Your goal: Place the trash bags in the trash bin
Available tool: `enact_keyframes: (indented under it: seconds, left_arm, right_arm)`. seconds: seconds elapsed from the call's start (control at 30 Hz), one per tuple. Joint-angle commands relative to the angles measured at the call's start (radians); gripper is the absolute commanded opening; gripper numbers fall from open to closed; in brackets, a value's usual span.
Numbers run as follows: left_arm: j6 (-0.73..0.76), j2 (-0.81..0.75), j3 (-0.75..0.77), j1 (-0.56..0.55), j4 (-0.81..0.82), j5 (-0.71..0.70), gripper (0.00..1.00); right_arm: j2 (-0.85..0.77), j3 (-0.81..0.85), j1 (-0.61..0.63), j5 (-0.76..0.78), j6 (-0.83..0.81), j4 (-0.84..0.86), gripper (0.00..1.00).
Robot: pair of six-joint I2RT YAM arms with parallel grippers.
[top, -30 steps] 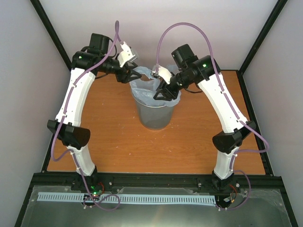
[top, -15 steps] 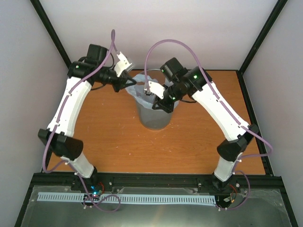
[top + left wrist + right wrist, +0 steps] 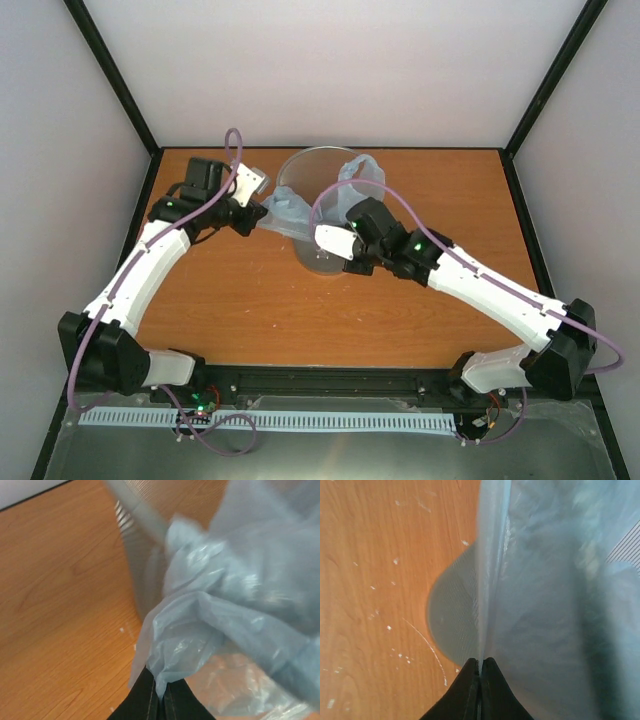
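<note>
Both your grippers are closed tight on the trash bag. The left gripper holds it just outside the left wall of the trash bin, and the right gripper holds it at rim height at the middle of the bin's near side. The bag lies across the rim from left to right, so each held edge is outside the bin. Only the top view shows a loose flap at the far right of the rim. Only the wrist views show the film caught between the fingers. I think both edges must be pulled down around the rim.

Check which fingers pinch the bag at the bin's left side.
The left fingers, shut on the trash bag left of the trash bin; the right fingers pinch it at the near side.
</note>
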Motion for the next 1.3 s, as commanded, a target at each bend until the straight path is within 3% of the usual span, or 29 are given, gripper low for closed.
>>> enact_keyframes:
  seconds: [0.0, 0.1, 0.23, 0.3, 0.37, 0.43, 0.57, 0.67, 0.9, 1.03, 1.27]
  left_arm:
    - [-0.117, -0.014, -0.083, 0.007, 0.233, -0.143, 0.01]
    - [-0.180, 0.006, -0.117, 0.008, 0.268, -0.116, 0.01]
    - [-0.204, 0.019, -0.121, 0.028, 0.251, -0.109, 0.03]
    - [-0.183, 0.009, -0.111, 0.050, 0.227, -0.103, 0.16]
    - [-0.136, -0.008, -0.100, 0.086, 0.193, -0.025, 0.42]
    - [-0.071, -0.033, -0.094, 0.113, 0.146, 0.075, 0.59]
    - [0.146, -0.129, -0.119, 0.125, 0.047, 0.193, 0.72]
    - [0.289, -0.227, -0.129, 0.125, 0.003, 0.198, 0.86]
    - [0.451, -0.246, 0.010, 0.125, -0.071, 0.183, 0.95]
    - [0.557, -0.187, 0.145, 0.109, -0.131, 0.278, 0.97]
    - [0.791, -0.047, 0.317, -0.028, -0.319, 0.218, 0.96]
  right_arm:
    - [-0.056, -0.184, 0.007, 0.145, -0.085, 0.318, 0.04]
    - [-0.073, -0.283, 0.007, 0.179, -0.103, 0.397, 0.05]
    - [-0.086, -0.295, 0.007, 0.167, -0.074, 0.345, 0.14]
    - [-0.097, -0.246, 0.007, 0.114, -0.048, 0.248, 0.20]
    - [-0.111, -0.155, 0.007, 0.069, 0.011, 0.149, 0.26]
    - [-0.119, -0.058, 0.007, 0.012, 0.081, 0.030, 0.30]
    - [-0.152, 0.090, 0.007, -0.081, 0.190, -0.173, 0.38]
    - [-0.200, 0.144, 0.006, -0.111, 0.244, -0.256, 0.43]
    - [-0.216, 0.259, 0.004, 0.009, 0.364, -0.227, 0.57]
    - [-0.111, 0.366, -0.020, -0.059, 0.459, -0.251, 0.65]
    - [0.029, 0.470, -0.137, -0.148, 0.608, -0.269, 0.70]
